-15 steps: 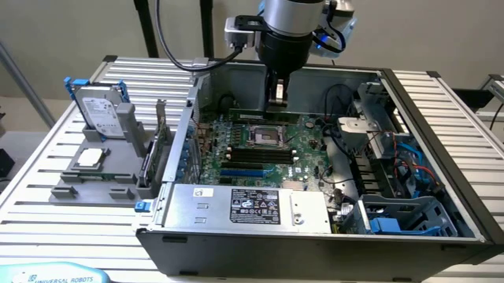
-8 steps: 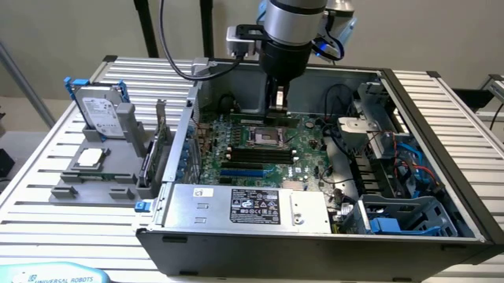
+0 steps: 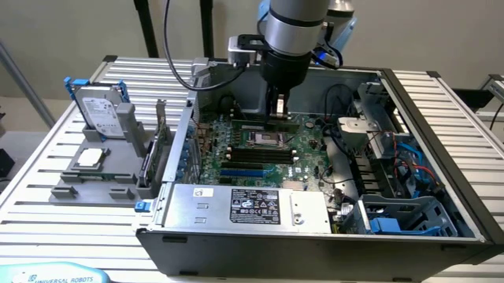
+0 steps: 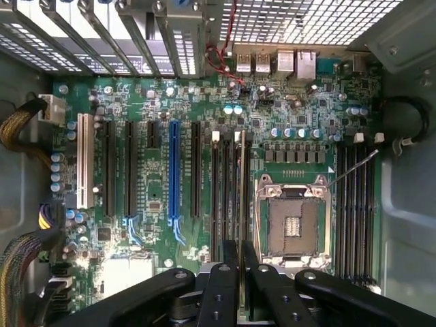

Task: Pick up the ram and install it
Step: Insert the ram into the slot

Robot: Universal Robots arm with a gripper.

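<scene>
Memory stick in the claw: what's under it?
Long black slots on the green board, next to the square silver socket. The memory stick hides the slot right below it, but doesn't touch it.

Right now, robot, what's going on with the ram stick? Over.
Status: gripper shut on the ram. Held edge-down over the memory slots beside the CPU socket; not seated. No cable across those slots.

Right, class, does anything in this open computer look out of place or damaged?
Nothing looks spilled or broken. The processor socket sits empty, its thin lever swung out, and a hard drive stands outside the case in a grey holder. The gripper holds the memory stick above the board.
</scene>
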